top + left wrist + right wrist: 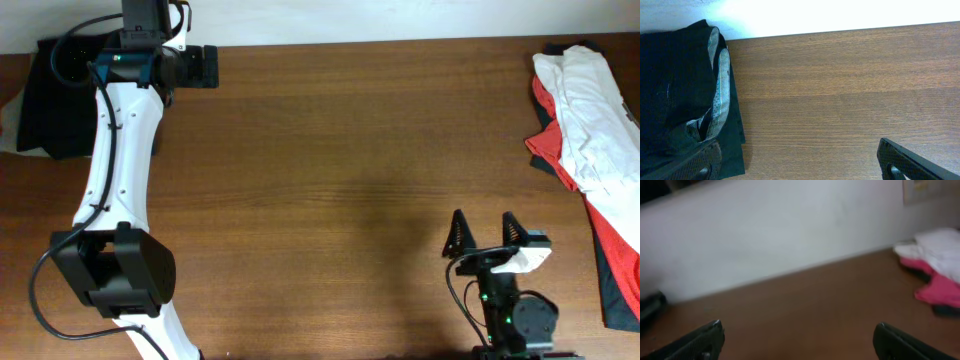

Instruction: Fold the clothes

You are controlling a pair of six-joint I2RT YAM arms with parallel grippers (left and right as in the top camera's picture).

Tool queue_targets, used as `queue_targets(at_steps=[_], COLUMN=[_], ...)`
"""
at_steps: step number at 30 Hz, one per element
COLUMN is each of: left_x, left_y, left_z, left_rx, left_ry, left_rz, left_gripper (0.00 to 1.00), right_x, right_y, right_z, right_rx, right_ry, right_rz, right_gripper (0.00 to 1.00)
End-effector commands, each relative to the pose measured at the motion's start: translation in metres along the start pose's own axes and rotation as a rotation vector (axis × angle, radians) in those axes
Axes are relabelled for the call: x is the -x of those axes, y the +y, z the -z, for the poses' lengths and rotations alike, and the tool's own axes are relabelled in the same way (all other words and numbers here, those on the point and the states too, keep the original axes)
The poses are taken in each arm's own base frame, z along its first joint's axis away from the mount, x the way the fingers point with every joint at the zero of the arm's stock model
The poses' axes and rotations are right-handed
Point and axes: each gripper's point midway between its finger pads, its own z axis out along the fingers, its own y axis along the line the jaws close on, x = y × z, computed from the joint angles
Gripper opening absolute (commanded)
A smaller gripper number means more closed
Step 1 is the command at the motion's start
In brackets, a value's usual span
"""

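Left gripper (799, 150): jaws spread wide, empty; black shorts (675, 90) bunched just outside one finger
Right gripper (483, 225): jaws spread, empty; white and red pile (590, 120) ahead to its right, well apart
Nearer arm for black shorts: left

The table (350, 150) is of a warm brown wood with fine darker grain lines running across it, and the wall (840, 12) is plain white. In the upper left of the overhead frame the black garment (60, 110) is plain on the outside, while its inner lining (720, 85) is pale grey with thin stripes and small dark dots. In the upper right are a white garment (600, 110), a red garment (612, 215) and a nearly black cloth (618, 290). The left arm (120, 150) is white with black joints and a small green light, and the left gripper (799, 150) and the right gripper (483, 228) are black.
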Motion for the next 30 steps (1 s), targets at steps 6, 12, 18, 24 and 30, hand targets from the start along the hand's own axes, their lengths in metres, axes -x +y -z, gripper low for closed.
queue_targets(at_steps=[6,12,18,24,30], left_x=[0.008,0.008,0.008,0.016,-0.013], left_y=[0.0,-0.001,-0.001,-0.006,-0.043], left_z=[0.012,0.012,0.012,0.031,0.105], left_rx=[-0.002,-0.004,-0.004,-0.011,-0.059], left_ry=[-0.03,-0.03,-0.03,-0.066,-0.111], left_rz=[0.01,0.009,0.009,0.002,-0.063], left_gripper=[0.99,0.99,0.99,0.99,0.99], right_x=[-0.016,-0.016,-0.016,-0.016,-0.016], right_y=[-0.005,-0.005,-0.005,-0.005,-0.005], right_z=[0.001,0.001,0.001,0.001,0.001], right_rx=[-0.02,-0.02,-0.02,-0.02,-0.02], right_ry=[0.058,0.058,0.058,0.058,0.058], right_rz=[0.028,0.028,0.028,0.028,0.028], right_gripper=[0.99,0.99,0.99,0.99,0.99])
